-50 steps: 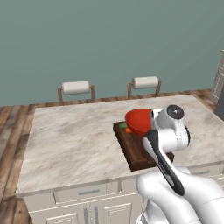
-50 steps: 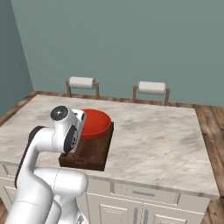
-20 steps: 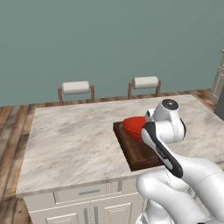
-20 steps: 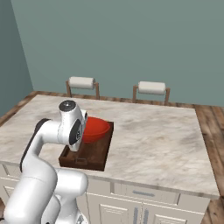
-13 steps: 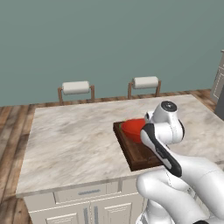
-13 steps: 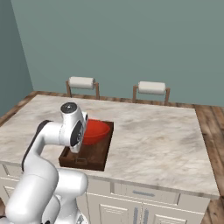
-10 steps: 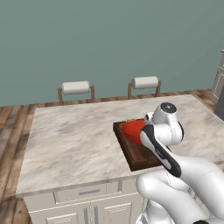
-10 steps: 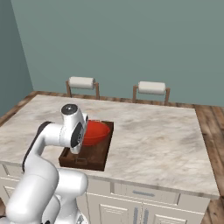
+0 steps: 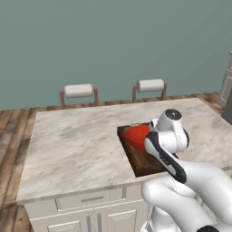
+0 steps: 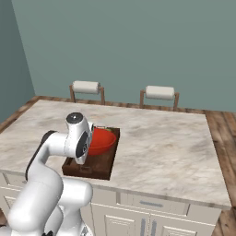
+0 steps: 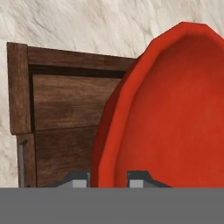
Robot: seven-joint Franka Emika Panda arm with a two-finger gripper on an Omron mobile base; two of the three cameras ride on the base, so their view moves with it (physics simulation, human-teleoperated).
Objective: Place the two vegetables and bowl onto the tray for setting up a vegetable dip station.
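Red-orange, smooth and round, one bowl (image 11: pixel 175 109) hangs tilted over one dark wooden tray (image 11: pixel 61 109) with low edges on the marble tabletop (image 9: pixel 77 145). The claw (image 11: pixel 109 178) is clamped on the bowl's rim, one finger (image 11: pixel 140 178) on each side of it.

Smooth matt red bowl (image 11: pixel 175 113) — grainy dark wooden tray (image 11: pixel 65 109) — veined marble counter (image 9: pixel 77 145).
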